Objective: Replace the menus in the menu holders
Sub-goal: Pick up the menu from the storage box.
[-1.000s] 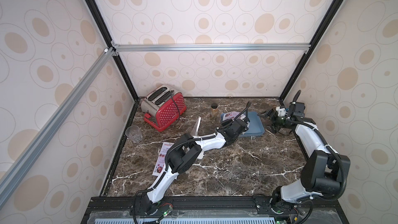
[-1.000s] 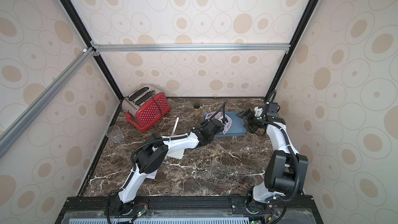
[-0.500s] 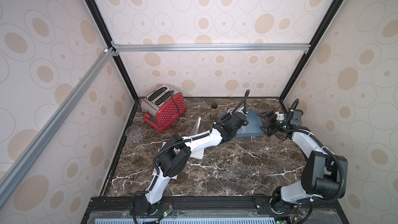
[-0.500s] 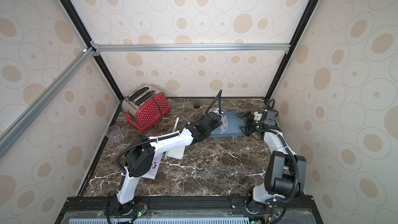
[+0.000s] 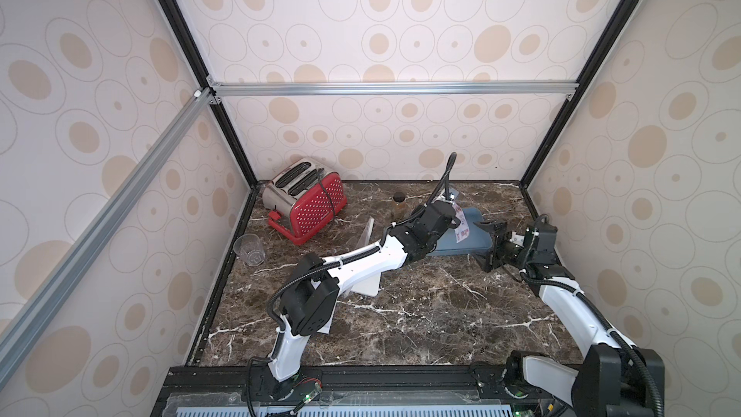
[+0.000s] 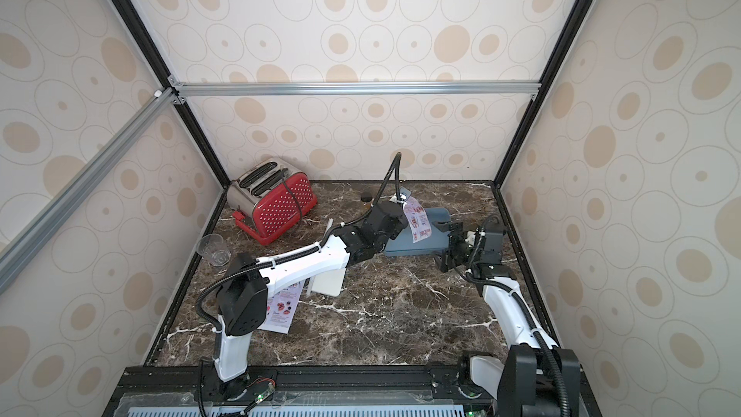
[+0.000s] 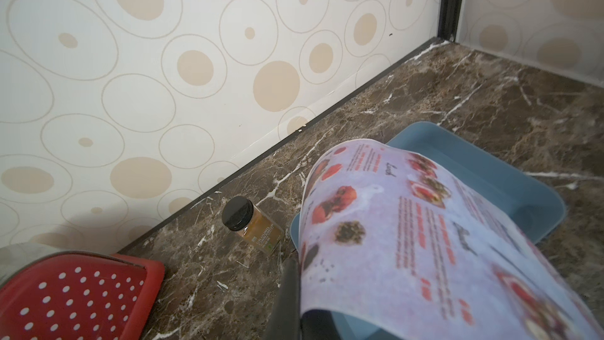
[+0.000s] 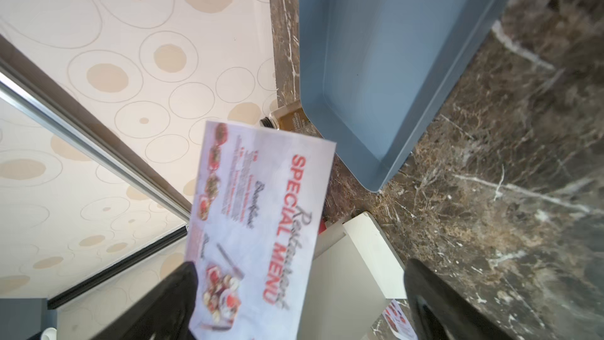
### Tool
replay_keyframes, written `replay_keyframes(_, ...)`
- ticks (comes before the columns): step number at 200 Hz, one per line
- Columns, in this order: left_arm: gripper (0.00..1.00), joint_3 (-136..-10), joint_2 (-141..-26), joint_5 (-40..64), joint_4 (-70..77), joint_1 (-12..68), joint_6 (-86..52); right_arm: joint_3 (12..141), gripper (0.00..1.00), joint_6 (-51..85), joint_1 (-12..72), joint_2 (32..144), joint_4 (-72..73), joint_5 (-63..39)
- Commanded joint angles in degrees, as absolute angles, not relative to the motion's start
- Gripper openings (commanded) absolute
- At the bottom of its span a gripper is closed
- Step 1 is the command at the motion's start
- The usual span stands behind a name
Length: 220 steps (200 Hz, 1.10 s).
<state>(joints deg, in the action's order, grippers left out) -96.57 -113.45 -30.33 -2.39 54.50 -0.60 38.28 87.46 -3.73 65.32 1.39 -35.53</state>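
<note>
The left gripper (image 6: 404,205) was clamped on one menu (image 6: 419,222), which drooped over the blue-grey tray (image 6: 421,248) at far right. The right gripper (image 6: 449,246) stood wide open near it. Being limp, the menu could buckle or slip during any regrasp, well apart from the acrylic menu holder (image 6: 331,284) at centre.

Red 2-slot toaster (image 5: 306,204), white-dotted, with a chrome top and a black cord draped over it, in the far left corner of the brown marble tabletop (image 5: 421,314). Clear glass tumbler (image 5: 249,249) by the left wall, nearer than the toaster. Ground cinnamon jar (image 7: 251,224), black lid, upright near the back wall, just beside the shallow blue-grey tray (image 8: 376,60).
</note>
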Motion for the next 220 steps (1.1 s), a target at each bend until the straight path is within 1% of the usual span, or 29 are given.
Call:
replay_keyframes(1,0.0,-97.5,-110.4,-30.1,-3.3,55.1,-7.0,38.1,1.0,94.5,-1.7,63.1,7.9,-32.3)
replay_keyframes(54,0.0,-99.0,-108.9,-29.2,-4.3,55.1,-11.1,34.8,1.0,103.1,3.9,65.2,21.9,-28.9)
replay_keyframes(99,0.0,-99.2,-108.1,-28.5,-4.9,55.3,-12.8,35.7,1.0,105.1,6.3,66.8,30.8,-25.2)
replay_keyframes(122,0.0,-98.8,-107.8,-28.3,-4.9,55.4,-12.8,36.8,1.0,105.2,6.6,67.4,31.9,-24.7)
replay_keyframes(160,0.0,-98.0,-107.2,-29.1,-4.8,55.4,-12.7,38.6,0.88,105.3,6.8,67.9,32.8,-24.6)
replay_keyframes(175,0.0,-97.8,-107.0,-29.8,-4.7,55.4,-12.8,38.7,0.82,105.4,6.9,67.3,32.8,-24.1)
replay_keyframes(220,0.0,-97.5,-106.9,-30.5,-4.8,55.4,-12.9,39.3,0.71,105.1,6.9,64.7,31.0,-23.0)
